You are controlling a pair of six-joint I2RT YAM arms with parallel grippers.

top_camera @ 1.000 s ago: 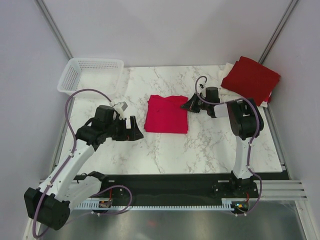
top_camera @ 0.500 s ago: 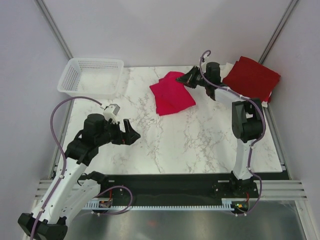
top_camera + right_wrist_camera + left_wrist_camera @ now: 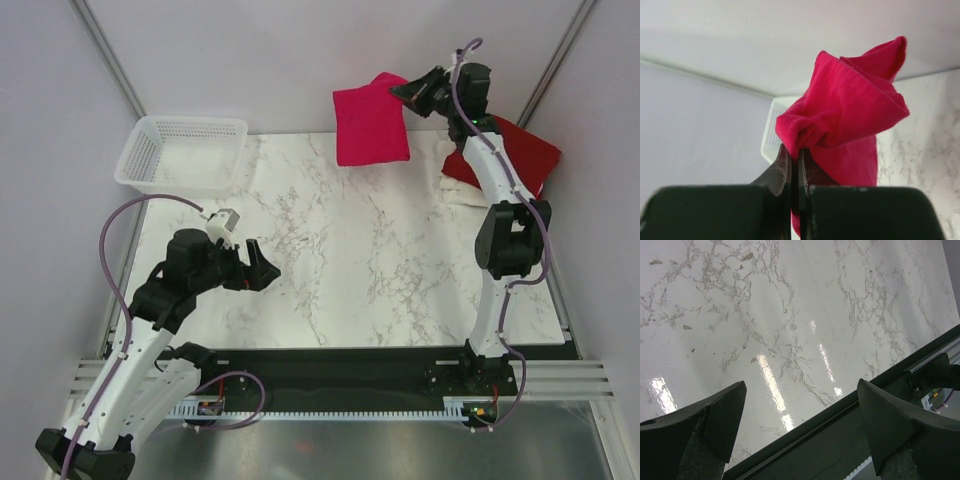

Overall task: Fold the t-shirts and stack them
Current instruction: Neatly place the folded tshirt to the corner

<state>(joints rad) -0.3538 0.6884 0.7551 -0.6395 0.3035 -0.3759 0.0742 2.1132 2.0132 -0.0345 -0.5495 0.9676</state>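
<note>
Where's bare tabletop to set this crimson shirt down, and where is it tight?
The marble table is bare across its middle, from the white mesh basket far left to the dark red t-shirt far right, forward to the black rail. Crowded: the far-right corner, that shirt on white cloth. The open left gripper hovers near-left.

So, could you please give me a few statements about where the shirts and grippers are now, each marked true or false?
1. The right gripper is shut on the crimson shirt. True.
2. The crimson shirt lies flat on the table. False: it hangs in the air at the far side, pinched by one edge.
3. The left gripper is open and holds nothing. True.
4. The dark red shirt is in the basket. False: it lies at the far right, on white cloth; the basket stands at the far left.
</note>
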